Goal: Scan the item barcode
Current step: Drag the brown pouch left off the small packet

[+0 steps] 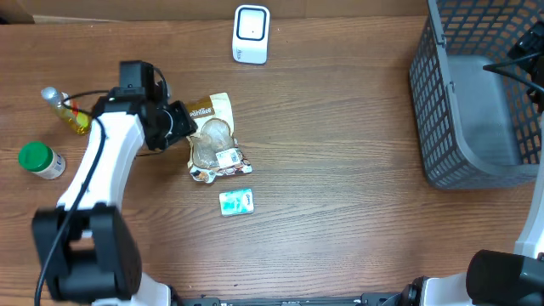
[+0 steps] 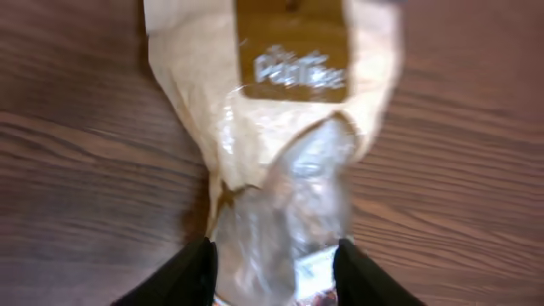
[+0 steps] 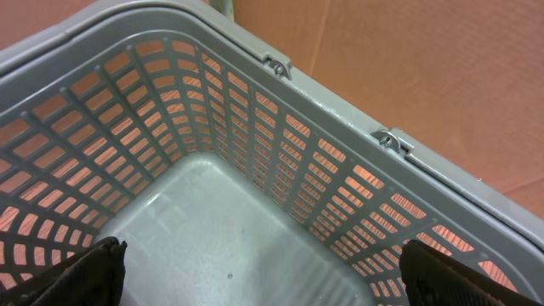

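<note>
The item, a cream bag [image 1: 212,136] with a brown label and a clear plastic end, lies flat left of the table's centre. It carries a white sticker [image 1: 228,157] near its lower end. My left gripper [image 2: 276,276] is well above the table at the bag's left edge, its black fingers [image 2: 191,272] part open, not around the bag. The white scanner [image 1: 251,34] stands at the far edge, well apart from the bag. My right gripper [image 3: 272,272] hangs wide open over the inside of the grey basket [image 3: 340,170], holding nothing.
A small green packet [image 1: 236,201] lies just in front of the bag. A green-capped jar [image 1: 41,160] and a yellow bottle [image 1: 66,110] sit at the far left beside my left arm. The grey mesh basket [image 1: 442,110] fills the right side.
</note>
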### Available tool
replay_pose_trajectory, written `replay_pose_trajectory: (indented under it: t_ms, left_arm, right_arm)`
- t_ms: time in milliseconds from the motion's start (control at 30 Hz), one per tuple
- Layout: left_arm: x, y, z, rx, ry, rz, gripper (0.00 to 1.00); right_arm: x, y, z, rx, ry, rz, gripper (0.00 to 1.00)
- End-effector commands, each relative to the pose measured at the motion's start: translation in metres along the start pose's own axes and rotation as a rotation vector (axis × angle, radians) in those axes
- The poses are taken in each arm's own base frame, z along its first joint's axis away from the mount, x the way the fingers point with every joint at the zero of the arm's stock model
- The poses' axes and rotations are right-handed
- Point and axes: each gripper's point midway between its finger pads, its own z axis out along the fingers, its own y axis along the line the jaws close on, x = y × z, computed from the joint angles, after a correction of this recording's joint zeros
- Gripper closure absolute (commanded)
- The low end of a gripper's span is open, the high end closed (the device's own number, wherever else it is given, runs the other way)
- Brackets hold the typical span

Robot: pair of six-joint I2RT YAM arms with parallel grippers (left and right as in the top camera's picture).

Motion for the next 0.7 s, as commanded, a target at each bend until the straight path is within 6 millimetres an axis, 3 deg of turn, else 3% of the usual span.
replay_pose_trajectory:
  t_ms: [0,67,233,667]
  left_arm:
    - [-0.002,-0.012,-0.029,0.044,-0.059,0.030,0.32]
    - [0.001,-0.013,-0.034,0.046,-0.060,0.023,0.00]
    - [0.012,-0.008,-0.032,0.025,-0.013,0.010,0.00]
    - [0.011,-0.008,-0.031,0.025,-0.012,0.009,0.00]
  right_arm:
    - [-0.004,-0.002,-0.002,0.010,-0.014,0.000,0.00]
    - [-0.004,-0.002,-0.002,0.010,-0.014,0.000,0.00]
    - [-0.004,-0.002,-0.002,0.010,-0.014,0.000,0.00]
    - [-0.004,-0.002,-0.002,0.010,-0.014,0.000,0.00]
